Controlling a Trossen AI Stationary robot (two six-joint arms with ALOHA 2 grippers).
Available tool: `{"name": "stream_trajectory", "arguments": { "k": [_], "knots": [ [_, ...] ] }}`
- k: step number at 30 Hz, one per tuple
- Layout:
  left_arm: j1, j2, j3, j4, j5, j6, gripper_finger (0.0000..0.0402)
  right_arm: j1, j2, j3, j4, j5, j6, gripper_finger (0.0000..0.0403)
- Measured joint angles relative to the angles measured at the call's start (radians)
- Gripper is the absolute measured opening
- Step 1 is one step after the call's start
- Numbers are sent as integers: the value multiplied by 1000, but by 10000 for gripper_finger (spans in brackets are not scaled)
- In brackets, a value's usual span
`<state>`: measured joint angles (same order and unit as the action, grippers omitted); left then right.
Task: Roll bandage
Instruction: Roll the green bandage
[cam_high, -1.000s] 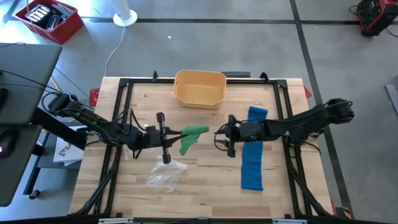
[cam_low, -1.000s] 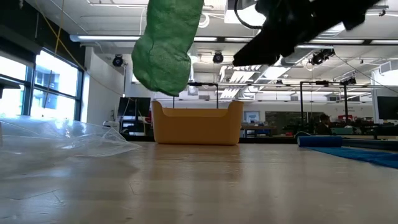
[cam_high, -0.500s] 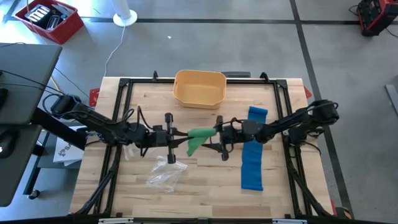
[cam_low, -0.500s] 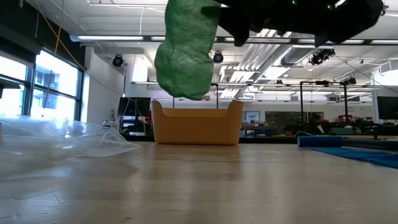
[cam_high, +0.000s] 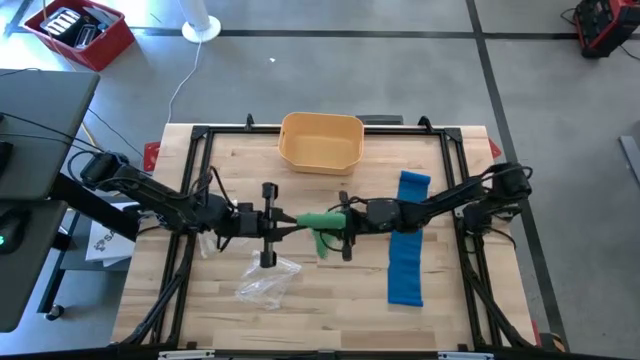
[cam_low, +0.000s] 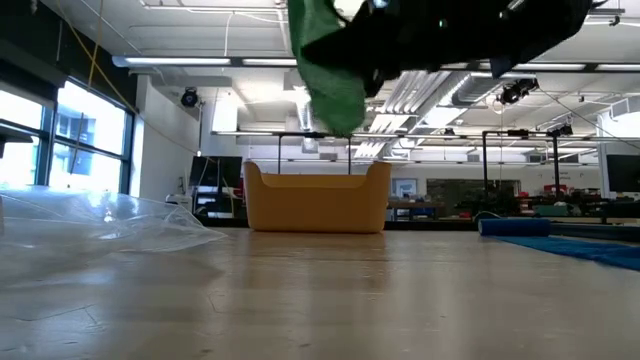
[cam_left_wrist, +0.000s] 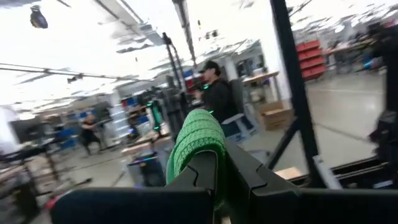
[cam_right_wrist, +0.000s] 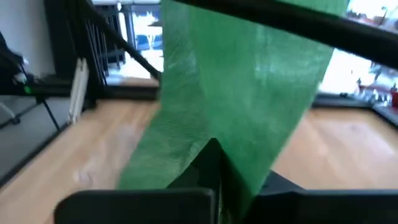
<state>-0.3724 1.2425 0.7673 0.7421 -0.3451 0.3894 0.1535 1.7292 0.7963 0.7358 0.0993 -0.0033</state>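
A green bandage (cam_high: 318, 220) is held in the air over the middle of the table, stretched between my two grippers. My left gripper (cam_high: 292, 220) comes from the table's left and is shut on its left end. My right gripper (cam_high: 340, 218) comes from the table's right and is shut on its right part. In the low view the green bandage (cam_low: 330, 60) hangs well above the tabletop. A blue bandage (cam_high: 405, 245) lies flat on the table at the right, its rolled end (cam_high: 414, 182) toward the far side. My left gripper pinches the green bandage's left end (cam_left_wrist: 196, 140) between its two fingers, level, from the table's left. The cloth folds over the fingertips (cam_left_wrist: 208, 171) and is lifted clear of the table. My right gripper pinches the bandage's right part (cam_right_wrist: 230, 106) between its two fingers, level, from the table's right. The band runs across the fingers. A short tail (cam_high: 322, 246) hangs below, clear of the table.
A yellow bin (cam_high: 320, 140) stands at the far middle of the table. A crumpled clear plastic bag (cam_high: 266, 281) lies near the left arm. A black frame (cam_high: 200, 135) runs around the table's edges. In the left wrist view, people show in the room beyond.
My right gripper has moved toward the table's left to the green bandage and has shut on it. The bandage, which hung down from my left gripper, still runs steeply down from it to my right gripper, with only a short tail hanging.
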Motion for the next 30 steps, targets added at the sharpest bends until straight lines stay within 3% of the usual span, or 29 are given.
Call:
{"name": "stream_trajectory", "arguments": {
  "k": [3,8,13,19,27,30],
  "knots": [
    [-11,-23,0,-37,-85,35,6,12,59,0,-20,29,27,1],
    [-21,-57,0,-85,-179,58,6,42,88,0,-126,163,50,1],
    [-21,-62,0,-101,-178,57,6,60,40,0,-140,195,-1,0],
    [-21,-56,0,-131,-178,32,6,92,-82,0,-288,290,-27,0],
    [-21,-54,0,-168,-177,31,6,103,-228,-1,-492,296,27,2],
    [-21,-54,0,-190,-166,8,6,104,-267,-1,-511,289,30,22]
  ]
}}
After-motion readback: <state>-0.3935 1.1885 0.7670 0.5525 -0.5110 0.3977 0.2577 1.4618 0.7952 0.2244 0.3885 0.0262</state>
